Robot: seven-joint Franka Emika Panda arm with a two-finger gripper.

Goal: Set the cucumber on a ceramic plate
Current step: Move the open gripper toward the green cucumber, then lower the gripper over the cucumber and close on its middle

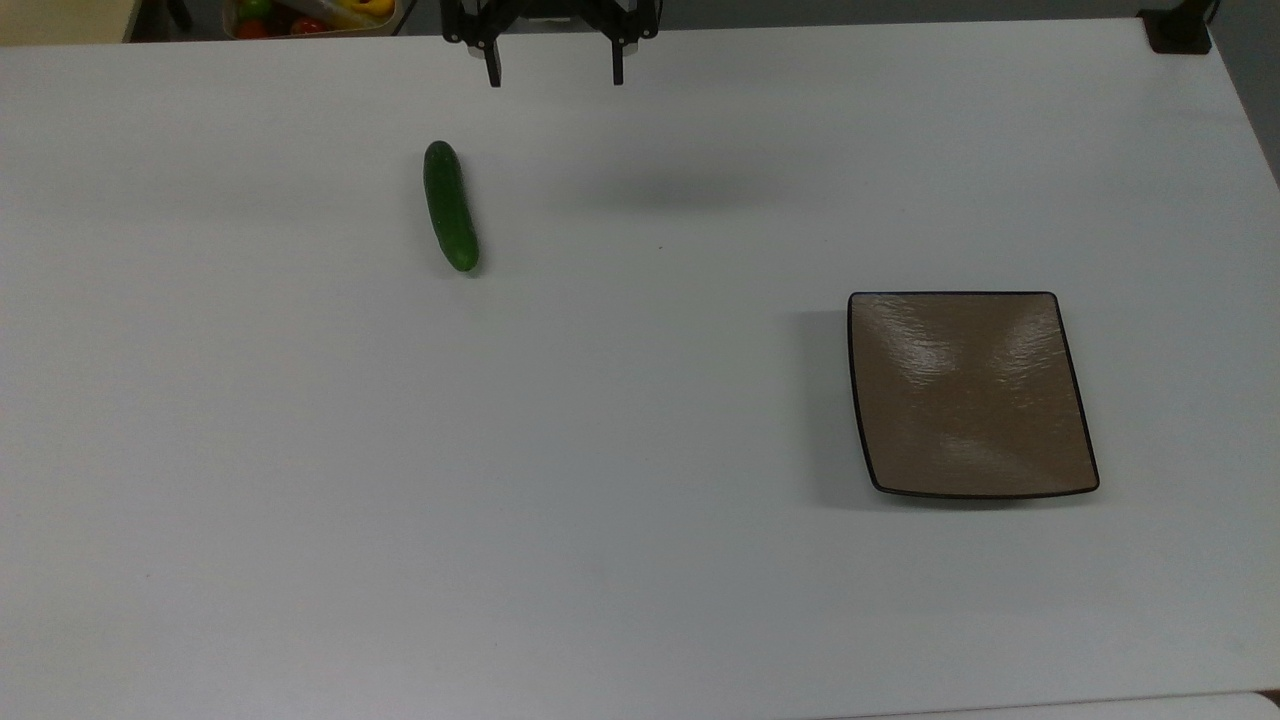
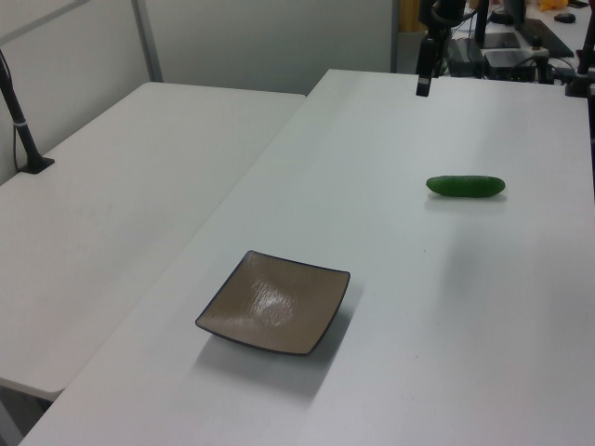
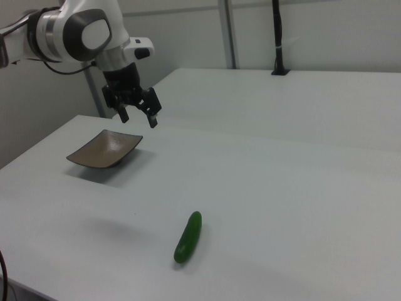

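A dark green cucumber (image 1: 450, 206) lies flat on the white table, towards the top view's upper left; it also shows as the cucumber (image 2: 466, 186) and the cucumber (image 3: 188, 236). The square brown ceramic plate (image 1: 970, 392) sits bare at the top view's right, seen again as the plate (image 2: 275, 302) and the plate (image 3: 105, 148). My gripper (image 1: 553, 75) hangs high over the table's far edge, open, with nothing between its fingers. It is well apart from both things. In the right view the gripper (image 3: 138, 117) is above the table in front of the plate.
The white table (image 1: 600, 450) has wide bare room between cucumber and plate. A bin of coloured produce (image 1: 305, 15) stands beyond the far edge. A black clamp (image 1: 1178, 30) sits at the top view's upper right corner. A second white table (image 2: 112, 204) adjoins on the left view's left.
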